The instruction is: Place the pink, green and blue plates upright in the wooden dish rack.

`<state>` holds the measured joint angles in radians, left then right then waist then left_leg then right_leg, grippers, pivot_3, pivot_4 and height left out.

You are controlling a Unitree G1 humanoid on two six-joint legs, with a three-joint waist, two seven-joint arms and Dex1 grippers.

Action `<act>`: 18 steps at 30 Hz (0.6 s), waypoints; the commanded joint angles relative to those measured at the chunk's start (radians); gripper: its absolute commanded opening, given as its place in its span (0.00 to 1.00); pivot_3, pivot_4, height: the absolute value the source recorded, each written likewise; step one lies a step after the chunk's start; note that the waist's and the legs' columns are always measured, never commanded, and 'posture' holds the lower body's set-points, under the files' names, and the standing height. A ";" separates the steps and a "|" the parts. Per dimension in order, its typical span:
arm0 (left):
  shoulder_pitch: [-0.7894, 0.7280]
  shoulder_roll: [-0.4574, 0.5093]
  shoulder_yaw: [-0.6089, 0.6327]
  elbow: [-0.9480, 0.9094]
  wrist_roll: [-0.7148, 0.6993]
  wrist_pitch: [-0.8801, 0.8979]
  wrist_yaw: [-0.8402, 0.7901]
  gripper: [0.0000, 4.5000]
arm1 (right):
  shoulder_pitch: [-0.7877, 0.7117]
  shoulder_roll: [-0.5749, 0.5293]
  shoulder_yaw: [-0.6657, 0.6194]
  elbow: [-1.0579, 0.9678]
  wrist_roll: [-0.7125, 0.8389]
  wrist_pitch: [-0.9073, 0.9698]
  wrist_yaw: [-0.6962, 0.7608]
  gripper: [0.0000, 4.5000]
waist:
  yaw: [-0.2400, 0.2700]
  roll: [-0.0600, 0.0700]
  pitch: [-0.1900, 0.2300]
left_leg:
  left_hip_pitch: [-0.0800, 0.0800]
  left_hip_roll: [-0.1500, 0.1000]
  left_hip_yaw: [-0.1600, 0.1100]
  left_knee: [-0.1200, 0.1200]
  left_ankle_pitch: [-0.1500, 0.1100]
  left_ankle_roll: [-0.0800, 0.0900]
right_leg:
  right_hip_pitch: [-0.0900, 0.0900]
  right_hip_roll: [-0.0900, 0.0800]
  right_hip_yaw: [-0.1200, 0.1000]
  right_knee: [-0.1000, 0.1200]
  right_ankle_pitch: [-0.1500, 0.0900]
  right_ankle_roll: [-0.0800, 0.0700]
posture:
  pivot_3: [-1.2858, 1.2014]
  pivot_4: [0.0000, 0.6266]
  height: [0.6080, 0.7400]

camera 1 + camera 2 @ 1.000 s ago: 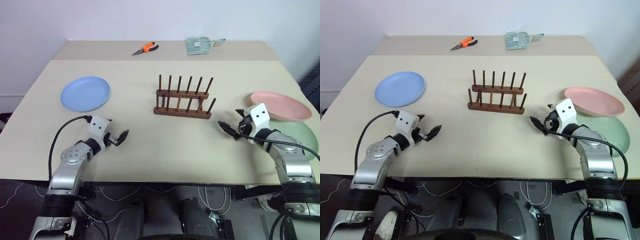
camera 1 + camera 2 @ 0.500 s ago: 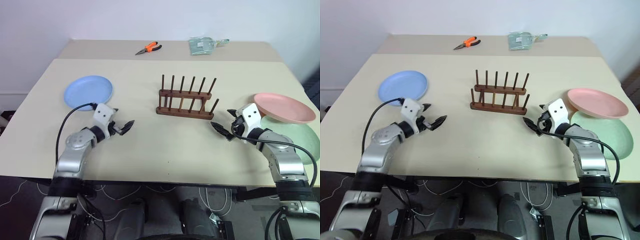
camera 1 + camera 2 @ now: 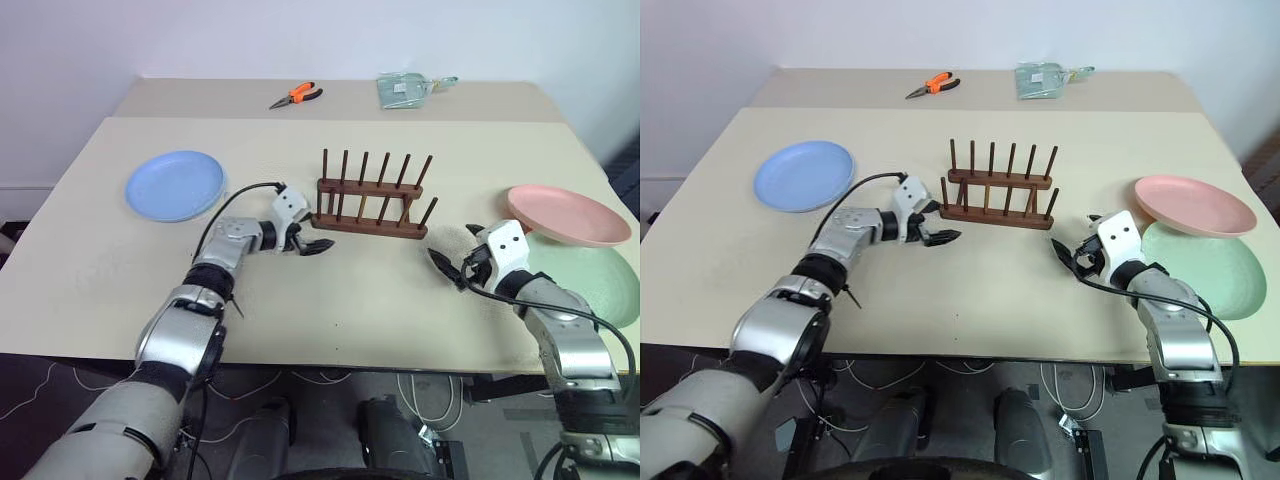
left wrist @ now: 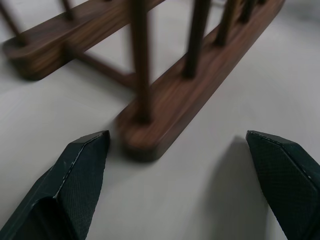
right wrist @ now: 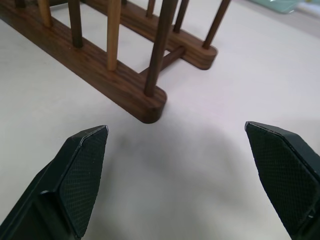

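The wooden dish rack [image 3: 371, 196] stands empty at table centre, flanked by the left gripper [image 3: 306, 240] at its 8 o'clock and the right gripper [image 3: 451, 262] at its 4 o'clock. Both have fingers spread and hold nothing, seemingly to steady or shift it. The blue plate [image 3: 175, 185] lies flat at 9 o'clock; the pink plate [image 3: 567, 214] overlaps the green plate [image 3: 592, 281] at 3 o'clock.

Beige table [image 3: 300, 290]: wooden dish rack [image 3: 372, 205] between both open jaws, blue plate [image 3: 174, 185], pink plate [image 3: 568, 214] and green plate [image 3: 600, 283] outside them; pliers [image 3: 293, 96] far beyond.
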<state>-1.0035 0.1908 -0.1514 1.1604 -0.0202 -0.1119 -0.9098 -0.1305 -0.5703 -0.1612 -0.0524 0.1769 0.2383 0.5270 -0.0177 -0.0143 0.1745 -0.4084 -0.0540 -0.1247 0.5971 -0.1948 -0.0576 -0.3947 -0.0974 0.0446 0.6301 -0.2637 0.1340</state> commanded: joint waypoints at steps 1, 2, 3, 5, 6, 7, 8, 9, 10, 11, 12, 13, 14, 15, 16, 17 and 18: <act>-0.036 -0.037 0.014 0.051 0.023 -0.041 0.028 0.94 | 0.024 0.004 -0.023 -0.074 -0.003 0.001 -0.025 1.00 | 0.001 0.000 0.000 | 0.000 0.000 0.000 0.000 0.000 0.000 | 0.000 0.000 0.000 0.000 0.000 0.000 | 0.52 0.24 1.00; -0.038 -0.044 0.020 0.059 0.022 -0.048 0.030 0.88 | 0.030 0.005 -0.022 -0.082 -0.003 0.003 -0.029 1.00 | 0.001 0.000 0.000 | 0.000 0.000 0.000 0.000 0.000 0.000 | 0.000 0.000 0.000 0.000 0.000 0.000 | 0.52 0.24 1.00; -0.041 -0.052 0.025 0.067 0.024 -0.051 0.045 0.80 | 0.034 0.006 -0.021 -0.088 -0.004 0.006 -0.033 1.00 | 0.001 0.000 0.000 | 0.000 0.000 0.000 0.000 0.000 0.000 | 0.000 0.000 0.000 0.000 0.000 0.000 | 0.52 0.24 1.00; -0.033 -0.063 0.031 0.073 0.028 -0.056 0.062 0.59 | 0.051 0.009 -0.020 -0.105 -0.009 0.010 -0.044 1.00 | 0.001 0.000 0.000 | 0.000 0.000 0.000 0.000 0.000 0.000 | 0.000 0.000 0.000 0.000 0.000 0.000 | 0.52 0.24 1.00; -0.028 -0.067 0.032 0.072 0.029 -0.059 0.064 0.46 | 0.057 0.009 -0.019 -0.112 -0.009 0.011 -0.047 1.00 | 0.002 0.000 0.000 | 0.000 0.000 0.000 0.000 0.000 0.000 | 0.000 0.000 0.000 0.000 0.000 0.000 | 0.52 0.24 1.00; -0.019 -0.070 0.034 0.067 0.028 -0.063 0.059 0.35 | 0.063 0.009 -0.018 -0.115 -0.010 0.012 -0.049 1.00 | 0.001 0.000 0.000 | 0.000 0.000 0.000 0.000 0.000 0.000 | 0.000 0.000 0.000 0.000 0.000 0.001 | 0.52 0.24 1.00; -0.008 -0.071 0.036 0.060 0.026 -0.066 0.051 0.25 | 0.065 0.007 -0.015 -0.114 -0.013 0.012 -0.048 1.00 | 0.000 0.000 0.000 | 0.000 0.000 0.000 0.000 0.000 0.000 | 0.001 0.000 0.000 0.000 0.000 0.001 | 0.52 0.24 1.00; 0.003 -0.070 0.038 0.051 0.025 -0.070 0.042 0.17 | 0.065 0.005 -0.012 -0.113 -0.016 0.011 -0.049 1.00 | 0.000 0.000 0.000 | 0.000 0.000 0.000 0.001 0.000 0.000 | 0.001 0.000 0.000 0.000 0.000 0.001 | 0.52 0.24 1.00; 0.022 -0.068 0.037 0.035 0.024 -0.075 0.027 0.17 | 0.057 0.003 -0.010 -0.104 -0.019 0.010 -0.049 1.00 | -0.002 0.000 0.000 | 0.001 0.000 0.000 0.001 0.000 0.000 | 0.001 0.000 0.000 0.000 0.000 0.001 | 0.52 0.24 1.00; 0.038 -0.065 0.035 0.018 0.023 -0.081 0.011 0.17 | 0.050 0.000 -0.010 -0.095 -0.021 0.009 -0.049 1.00 | -0.003 0.000 0.000 | 0.001 0.000 0.000 0.000 0.000 0.000 | 0.001 0.000 0.000 0.000 0.000 0.001 | 0.52 0.24 1.00; 0.055 -0.060 0.029 0.000 0.026 -0.090 -0.002 0.17 | 0.044 -0.002 -0.012 -0.089 -0.021 0.010 -0.047 1.00 | -0.003 0.000 0.000 | 0.001 0.000 0.000 0.000 0.000 0.000 | 0.001 0.000 0.000 0.000 0.000 0.001 | 0.52 0.24 1.00; 0.072 -0.054 0.019 -0.023 0.034 -0.103 -0.014 0.17 | 0.039 -0.005 -0.014 -0.083 -0.021 0.009 -0.045 1.00 | -0.002 0.001 -0.001 | 0.001 0.000 0.000 0.000 0.000 0.000 | 0.001 0.000 0.000 0.000 0.000 0.001 | 0.52 0.24 1.00; 0.084 -0.050 0.012 -0.039 0.040 -0.111 -0.020 0.17 | 0.037 -0.007 -0.014 -0.080 -0.022 0.009 -0.043 1.00 | -0.001 0.001 -0.001 | 0.001 0.000 0.000 0.000 0.000 0.000 | 0.001 0.000 0.000 0.000 0.000 0.001 | 0.52 0.24 1.00; 0.104 -0.041 0.005 -0.071 0.041 -0.120 -0.041 0.17 | 0.034 -0.014 -0.015 -0.073 -0.025 0.007 -0.039 1.00 | -0.001 0.001 -0.001 | 0.001 0.000 0.000 0.001 0.000 0.000 | 0.001 0.000 0.000 0.001 0.000 0.001 | 0.52 0.24 1.00; 0.132 -0.026 0.000 -0.122 0.036 -0.125 -0.076 0.17 | 0.031 -0.023 -0.019 -0.062 -0.028 0.002 -0.032 1.00 | -0.001 0.001 -0.001 | 0.001 0.000 0.000 0.001 0.000 0.000 | 0.001 0.000 0.000 0.000 0.000 0.001 | 0.52 0.24 1.00; 0.161 -0.009 -0.005 -0.182 0.026 -0.122 -0.116 0.17 | 0.029 -0.032 -0.025 -0.052 -0.028 -0.001 -0.026 1.00 | -0.001 0.001 -0.001 | 0.001 0.000 0.000 0.001 0.000 0.000 | 0.002 0.000 0.000 0.000 0.000 0.001 | 0.52 0.24 1.00; 0.198 0.017 -0.016 -0.264 0.012 -0.112 -0.174 0.17 | 0.028 -0.043 -0.034 -0.042 -0.029 -0.006 -0.020 1.00 | -0.002 0.001 -0.001 | 0.001 0.000 0.000 0.000 0.000 0.000 | 0.001 0.000 0.000 0.000 0.000 0.001 | 0.52 0.24 1.00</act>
<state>-0.8363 0.1848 -0.1480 0.9667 0.0053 -0.2277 -1.0079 -0.0958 -0.5903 -0.1641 -0.0943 0.1502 0.2510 0.5002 -0.0201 -0.0135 0.1738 -0.4071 -0.0540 -0.1249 0.5973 -0.1949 -0.0576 -0.3934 -0.0974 0.0450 0.6305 -0.2636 0.1345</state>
